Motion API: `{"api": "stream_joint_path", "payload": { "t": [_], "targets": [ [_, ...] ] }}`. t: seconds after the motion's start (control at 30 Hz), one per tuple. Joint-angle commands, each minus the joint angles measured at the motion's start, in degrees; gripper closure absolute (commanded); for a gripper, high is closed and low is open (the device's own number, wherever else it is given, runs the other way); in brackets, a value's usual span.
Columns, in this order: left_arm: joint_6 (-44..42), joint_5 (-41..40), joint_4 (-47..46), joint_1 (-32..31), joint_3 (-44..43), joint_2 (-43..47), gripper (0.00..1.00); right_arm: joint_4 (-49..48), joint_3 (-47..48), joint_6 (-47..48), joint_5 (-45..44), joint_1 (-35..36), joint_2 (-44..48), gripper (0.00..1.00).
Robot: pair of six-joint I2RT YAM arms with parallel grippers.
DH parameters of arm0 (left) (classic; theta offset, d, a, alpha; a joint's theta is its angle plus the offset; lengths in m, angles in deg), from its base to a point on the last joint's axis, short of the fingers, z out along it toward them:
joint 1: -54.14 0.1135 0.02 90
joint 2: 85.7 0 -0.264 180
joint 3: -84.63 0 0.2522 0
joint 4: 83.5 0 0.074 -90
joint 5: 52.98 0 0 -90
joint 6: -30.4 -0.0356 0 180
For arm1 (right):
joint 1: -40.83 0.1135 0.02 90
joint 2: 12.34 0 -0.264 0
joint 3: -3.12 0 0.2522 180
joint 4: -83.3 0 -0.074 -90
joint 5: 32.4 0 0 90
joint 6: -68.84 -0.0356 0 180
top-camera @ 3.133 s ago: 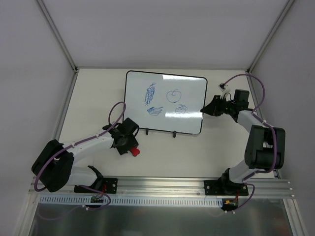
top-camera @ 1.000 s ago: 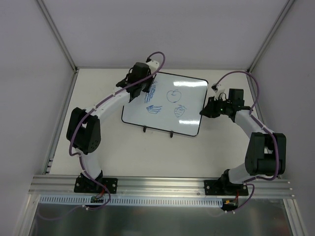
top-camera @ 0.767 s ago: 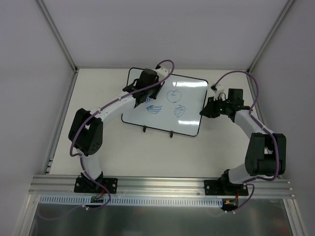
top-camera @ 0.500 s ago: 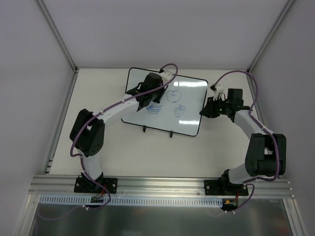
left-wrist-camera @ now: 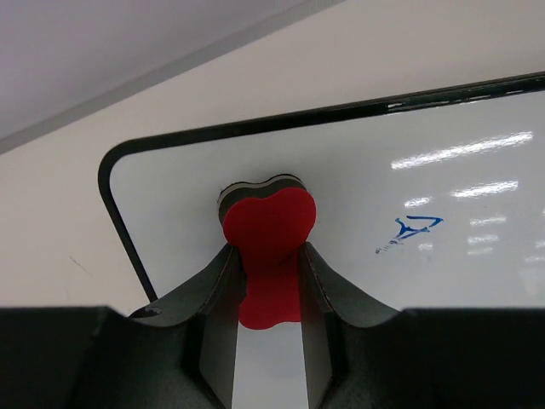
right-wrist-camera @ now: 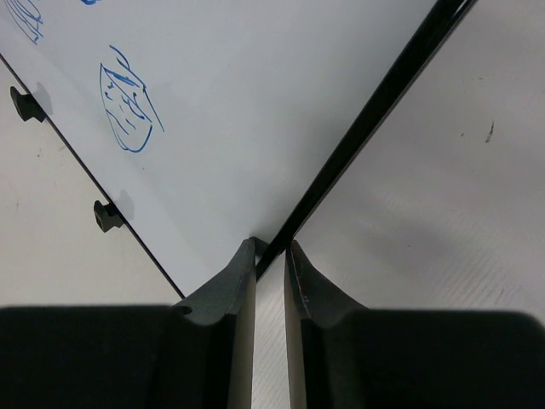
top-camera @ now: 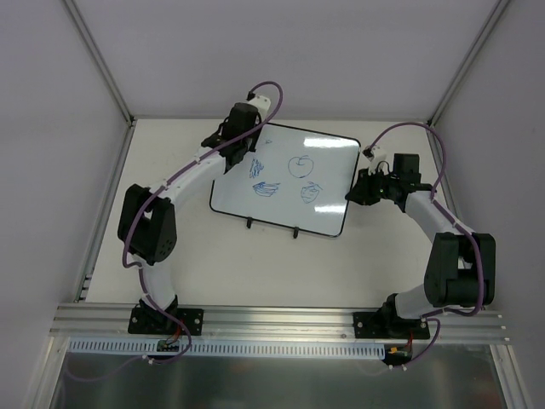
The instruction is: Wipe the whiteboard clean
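Note:
The whiteboard (top-camera: 324, 183) is propped at a slant at the table's back middle, with blue doodles (top-camera: 300, 165) on it. My left gripper (top-camera: 239, 139) is shut on the small red eraser (left-wrist-camera: 268, 223) and presses it onto the board's top-left corner (left-wrist-camera: 162, 170). A faint blue remnant (left-wrist-camera: 409, 228) lies just right of the eraser. My right gripper (top-camera: 352, 194) is shut on the whiteboard's black frame (right-wrist-camera: 358, 141) at its right edge. In the right wrist view the jaws (right-wrist-camera: 270, 249) pinch that frame, and one whole doodle (right-wrist-camera: 128, 111) and parts of others show on the board (right-wrist-camera: 255, 94).
Two small black feet (top-camera: 296, 231) stick out of the board's near edge, and they also show in the right wrist view (right-wrist-camera: 106, 216). White walls enclose the table on three sides. The aluminium rail (top-camera: 281, 319) with both arm bases runs along the near edge.
My left gripper took the eraser from the table to the board, swept right over the top-left doodle and came back to the corner. Most of that doodle's upper part is gone. The right gripper stayed on the frame.

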Motion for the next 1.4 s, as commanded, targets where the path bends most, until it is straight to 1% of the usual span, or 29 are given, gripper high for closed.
{"api": "stream_joint_path", "payload": {
  "t": [0.0, 0.13, 0.27, 0.37, 0.63, 0.7, 0.73, 0.87, 1.07, 1.1, 1.23, 1.37],
  "targets": [
    [-5.1, -0.1, 0.8, -0.3, -3.4, -2.2, 1.00, 1.3, 0.3, 3.7, -1.3, 1.8, 0.5, 0.91],
    [-6.2, 3.2, 1.7, -0.5, -4.9, -3.5, 1.00, 1.4, 0.4, 3.9, -1.5, 1.8, 0.7, 0.91],
    [-6.3, 6.4, 2.4, -2.1, -4.5, -3.7, 1.00, 1.6, 0.5, 3.9, -1.8, 2.1, 0.9, 0.91],
    [-7.1, 7.7, 2.9, -4.7, -4.6, -4.4, 1.00, 1.9, 0.6, 4.0, -2.3, 2.1, 1.1, 0.91],
    [-7.0, 8.5, 4.2, -10.1, -4.5, -5.5, 1.00, 2.0, 0.4, 4.4, -2.6, 2.2, 1.5, 0.91],
    [-6.3, 8.0, 4.3, -10.3, -4.2, -5.4, 1.00, 1.9, 0.3, 4.5, -2.7, 2.2, 1.5, 0.91],
    [-5.5, 6.1, 4.3, -10.3, -4.2, -5.2, 1.00, 1.9, 0.3, 4.5, -2.7, 2.1, 1.5, 0.91],
    [-5.0, 0.2, 4.2, -8.9, -3.8, -4.7, 1.00, 2.0, 0.1, 4.5, -2.8, 2.1, 1.5, 0.91],
    [-0.7, -2.4, 4.3, -3.5, -1.0, -1.4, 1.00, 1.9, -0.3, 4.6, -3.1, 2.1, 1.8, 0.91],
    [-0.8, -2.6, 4.3, -2.1, -1.0, -1.3, 1.00, 1.9, -0.3, 4.6, -3.2, 2.2, 1.8, 0.91],
    [-3.2, -2.6, 4.4, 0.1, -2.6, -1.1, 1.00, 2.0, -0.3, 4.6, -3.4, 2.3, 2.0, 0.91],
    [-6.4, -2.0, 4.6, 0.5, -5.2, -2.4, 1.00, 1.9, -0.5, 4.7, -3.6, 2.3, 2.2, 0.91]
  ]
}}
